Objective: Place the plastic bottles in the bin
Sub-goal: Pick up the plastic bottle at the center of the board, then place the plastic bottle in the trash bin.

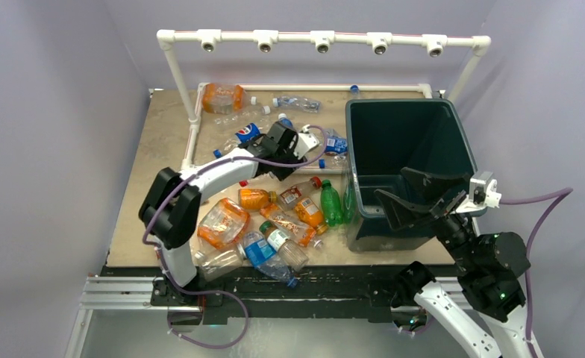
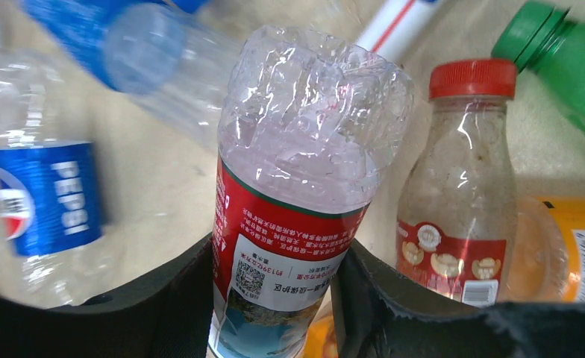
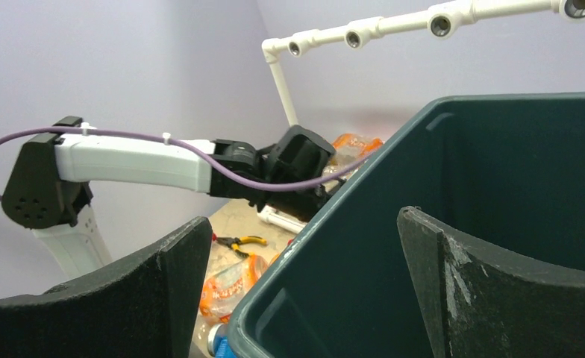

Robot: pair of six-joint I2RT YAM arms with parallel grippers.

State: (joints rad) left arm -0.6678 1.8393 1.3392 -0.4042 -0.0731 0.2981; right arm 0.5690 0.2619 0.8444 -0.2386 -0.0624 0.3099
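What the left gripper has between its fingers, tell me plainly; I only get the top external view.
Observer: The left gripper holds a clear bottle with a red label, both fingers against that label.
Operator: Name its nearest neighbour.
Observer: A red-capped bottle with a red label lies beside it.
Operator: Report anything hidden by that arm.
Observer: Yellow-handled pliers show below it in the right wrist view.

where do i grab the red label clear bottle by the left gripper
Across the labelled middle, from above, one finger on each long side, as the left gripper stands. The bottle is held tilted off the table; its far end is crumpled, while the label band looks straight and even.
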